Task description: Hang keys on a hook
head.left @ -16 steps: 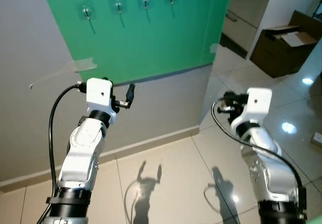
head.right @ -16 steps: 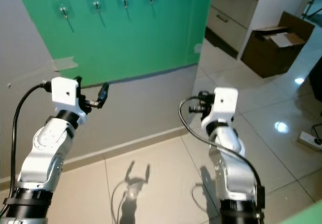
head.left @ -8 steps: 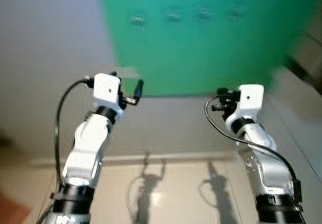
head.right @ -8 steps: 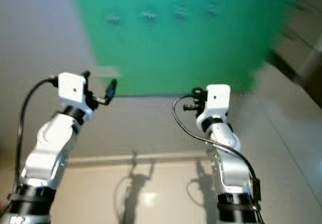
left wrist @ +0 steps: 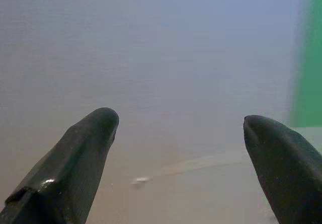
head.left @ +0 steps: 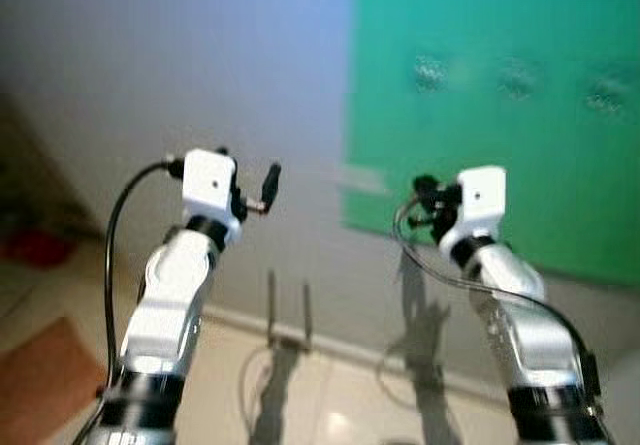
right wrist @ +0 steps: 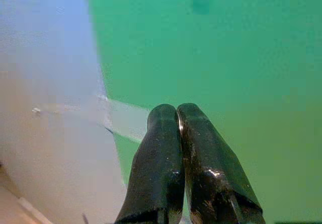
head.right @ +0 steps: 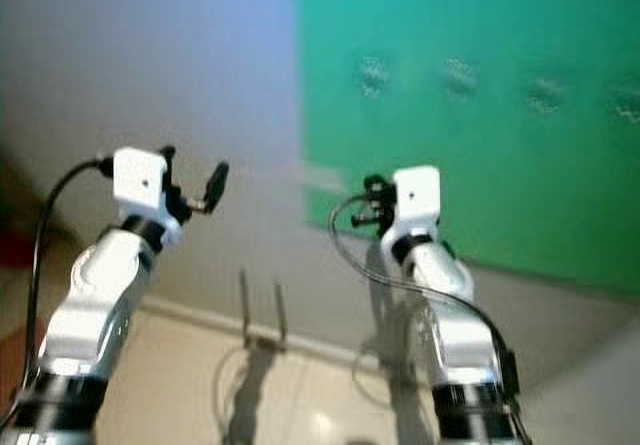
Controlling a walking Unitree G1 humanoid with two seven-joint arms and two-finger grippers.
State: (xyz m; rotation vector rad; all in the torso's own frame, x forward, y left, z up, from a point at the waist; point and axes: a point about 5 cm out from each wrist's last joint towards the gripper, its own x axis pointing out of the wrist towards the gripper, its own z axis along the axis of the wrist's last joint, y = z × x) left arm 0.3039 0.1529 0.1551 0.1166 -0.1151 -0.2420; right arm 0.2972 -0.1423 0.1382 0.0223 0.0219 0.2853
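Observation:
The whole scene is blurred. A green panel (head.left: 520, 155) on the wall carries a row of small hooks (head.left: 430, 70) near its top, above and to the right of both arms. My left gripper (head.left: 263, 187) is raised in front of the grey wall, left of the panel, and is open with nothing between its fingers (left wrist: 88, 148). My right gripper (head.left: 425, 203) is raised in front of the panel's left edge, well below the hooks. It is shut (right wrist: 177, 116), with a thin silvery glint in the seam between the fingers. No keys can be made out.
A strip of tape (head.left: 360, 178) crosses the panel's left edge. The grey wall (head.left: 180, 65) meets a pale tiled floor (head.left: 340, 405) at a baseboard. A reddish-brown patch (head.left: 40, 385) and a dark shape (head.left: 35, 235) lie at the far left.
The camera has swung left. The green panel and hooks now sit at the right, and the drawers and cardboard box are gone from view. Both arms hold the same raised pose.

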